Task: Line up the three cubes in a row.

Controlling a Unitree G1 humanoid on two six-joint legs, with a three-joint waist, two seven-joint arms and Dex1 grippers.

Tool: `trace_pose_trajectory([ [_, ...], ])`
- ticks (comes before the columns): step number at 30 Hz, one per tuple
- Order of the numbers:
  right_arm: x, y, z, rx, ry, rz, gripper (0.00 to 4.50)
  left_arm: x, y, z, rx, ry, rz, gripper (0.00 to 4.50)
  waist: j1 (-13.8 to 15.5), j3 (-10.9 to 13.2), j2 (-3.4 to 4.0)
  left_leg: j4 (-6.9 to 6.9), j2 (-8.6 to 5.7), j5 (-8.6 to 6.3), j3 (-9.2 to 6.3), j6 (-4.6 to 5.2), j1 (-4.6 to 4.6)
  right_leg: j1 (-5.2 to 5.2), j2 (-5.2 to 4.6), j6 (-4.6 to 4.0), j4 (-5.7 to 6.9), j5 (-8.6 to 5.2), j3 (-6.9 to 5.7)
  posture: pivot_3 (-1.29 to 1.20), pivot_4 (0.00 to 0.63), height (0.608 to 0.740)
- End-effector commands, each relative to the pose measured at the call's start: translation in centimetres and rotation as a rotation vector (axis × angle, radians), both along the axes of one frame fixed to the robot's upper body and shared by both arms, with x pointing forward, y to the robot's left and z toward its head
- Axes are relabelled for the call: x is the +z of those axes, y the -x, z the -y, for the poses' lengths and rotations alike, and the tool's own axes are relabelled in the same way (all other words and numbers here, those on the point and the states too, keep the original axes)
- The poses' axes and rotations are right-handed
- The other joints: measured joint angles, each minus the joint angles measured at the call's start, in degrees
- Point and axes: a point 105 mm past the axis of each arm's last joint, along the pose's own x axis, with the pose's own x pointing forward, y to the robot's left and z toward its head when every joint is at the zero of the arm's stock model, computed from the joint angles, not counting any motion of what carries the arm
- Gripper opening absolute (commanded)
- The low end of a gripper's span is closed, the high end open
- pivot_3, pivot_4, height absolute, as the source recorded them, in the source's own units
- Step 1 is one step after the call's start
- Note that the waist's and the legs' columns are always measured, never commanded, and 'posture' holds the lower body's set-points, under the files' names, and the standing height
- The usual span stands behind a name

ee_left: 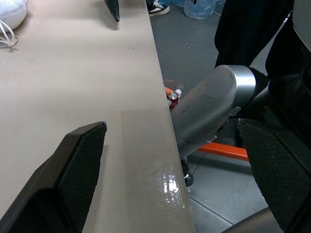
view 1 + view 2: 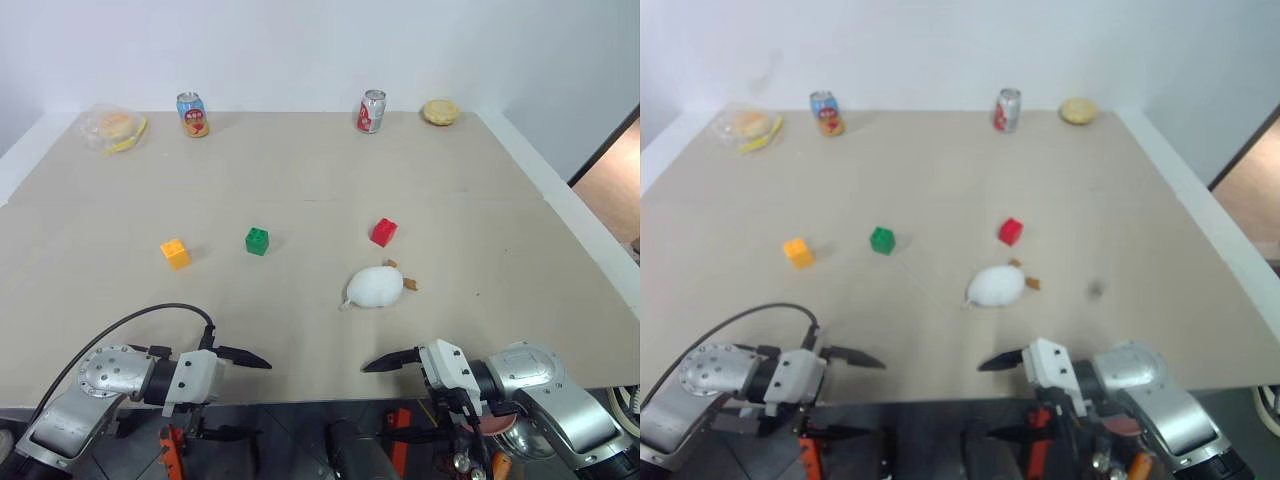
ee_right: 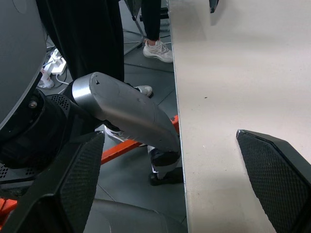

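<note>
Beige surface (image 2: 300, 160) with the three cubes sitting well beyond both sets of jaws. Orange-yellow cube (image 2: 175, 253) is out past the left gripper (image 2: 245, 357), green cube (image 2: 257, 241) just beside it toward the middle, and red cube (image 2: 383, 232) is up ahead of the right gripper (image 2: 385, 362), apart from the green one. White rounded lump (image 2: 375, 287) lies between the red cube and the right jaws. Both sets of jaws are spread wide, holding nothing, tips facing each other over the near edge.
</note>
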Motion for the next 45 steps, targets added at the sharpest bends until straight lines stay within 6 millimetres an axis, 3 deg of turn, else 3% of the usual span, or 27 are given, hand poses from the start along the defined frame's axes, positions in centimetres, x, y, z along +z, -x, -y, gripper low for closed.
trace_pose_trajectory([
  [1,0.4,0.1,-0.1,0.013,-0.021,0.025,4.5,0.4,0.3,0.0,-0.034,0.004,0.036,4.46,0.1,0.0,0.0,0.0,0.0,0.0,0.0,0.0,0.0,0.0,0.0,0.0,0.0,0.0,0.0,0.0,0.15,0.733],
  [13,0.9,0.1,-0.5,0.015,-0.056,0.019,4.5,1.1,0.9,0.0,-0.087,0.033,0.007,4.46,0.1,0.0,0.0,0.0,0.0,0.0,-0.02,0.01,0.0,0.17,0.0,0.01,0.01,-0.01,-0.03,0.0,0.15,0.733],
  [16,3.1,-0.4,-0.8,-0.032,-0.138,0.009,4.5,2.7,-0.7,0.0,-0.012,0.084,0.012,4.46,0.2,0.0,0.01,0.01,0.0,0.0,-0.01,0.01,0.0,0.18,0.0,0.01,0.02,-0.01,-0.02,0.0,0.15,0.733],
  [19,6.0,-1.9,-0.7,-0.114,-0.211,0.033,4.5,5.8,-3.9,0.0,0.12,0.183,0.016,4.46,0.5,0.0,-0.01,0.05,0.01,0.02,-0.09,0.03,-0.03,0.18,0.01,0.02,0.09,0.0,-0.09,0.0,0.15,0.733],
  [23,9.2,-5.7,0.3,-0.307,-0.254,0.087,4.5,9.4,-7.2,0.9,0.24,0.329,0.039,4.46,0.5,0.0,0.0,0.27,-0.02,0.07,-0.22,0.12,0.04,0.45,0.03,0.05,0.07,0.03,-0.16,0.0,0.15,0.733],
  [28,8.5,-10.7,2.5,-0.596,-0.155,0.078,4.5,10.1,-8.0,3.4,0.297,0.442,0.035,4.46,0.6,0.0,-0.01,0.29,-0.12,0.07,-0.29,0.12,0.14,0.69,0.0,0.1,0.06,0.05,-0.15,0.0,0.15,0.733],
  [35,5.9,-13.0,2.9,-0.708,-0.102,0.034,4.5,9.8,-8.0,5.9,0.298,0.502,0.019,4.46,0.9,0.0,0.01,-0.06,-0.21,0.02,-0.76,0.16,-0.03,0.63,0.25,0.3,0.07,-0.09,-0.2,0.0,0.15,0.733],
  [36,5.5,-13.0,2.9,-0.705,-0.101,0.015,3.96,9.7,-8.0,6.1,0.294,0.5,0.026,4.5,0.9,0.0,0.02,-0.08,-0.2,0.02,-0.81,0.16,-0.03,0.63,0.27,0.31,0.08,-0.09,-0.22,0.0,0.15,0.733],
  [45,4.4,-12.4,2.7,-0.682,-0.074,-0.058,0.95,10.4,-9.2,6.5,0.331,0.539,0.078,4.5,0.9,0.0,0.02,0.26,-0.22,0.04,-0.9,0.19,0.02,0.86,0.26,0.26,0.08,-0.01,-0.29,0.0,0.15,0.733],
])
